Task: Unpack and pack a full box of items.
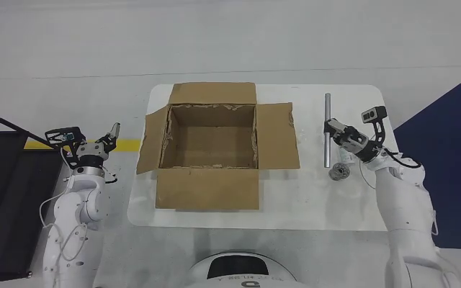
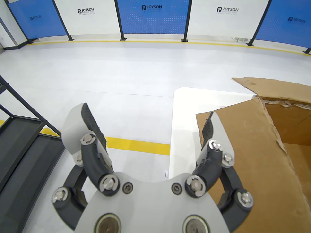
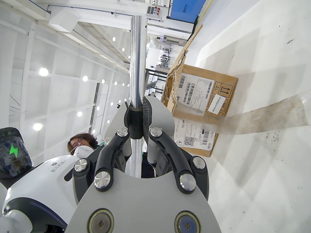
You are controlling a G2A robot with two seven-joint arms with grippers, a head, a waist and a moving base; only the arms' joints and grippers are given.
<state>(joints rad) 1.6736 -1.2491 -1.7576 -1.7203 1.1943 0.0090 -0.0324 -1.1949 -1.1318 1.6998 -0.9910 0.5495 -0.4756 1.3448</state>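
Lying nearest the robot: small round grey part, on the desk, just beside the near end of the rod.

Next: cardboard box, mid-desk, top open, inside bare as far as the top view shows.

Next: left claw, fingers spread wide, holding nothing, off the desk's left edge beside the box's left side.

Next, reaching farthest: metal rod, right of the box and apart from it, long axis running near to far, parallel to the box's right side. The right claw pinches it about midway along. Whether the rod rests on the desk or hangs just above it cannot be told.

Judgement: the right arm is nearer and already has the rod. The box lies to that claw's left, so packing calls for a sideways carry. The rod looks about as long as the opening, so a tight fit is likely.
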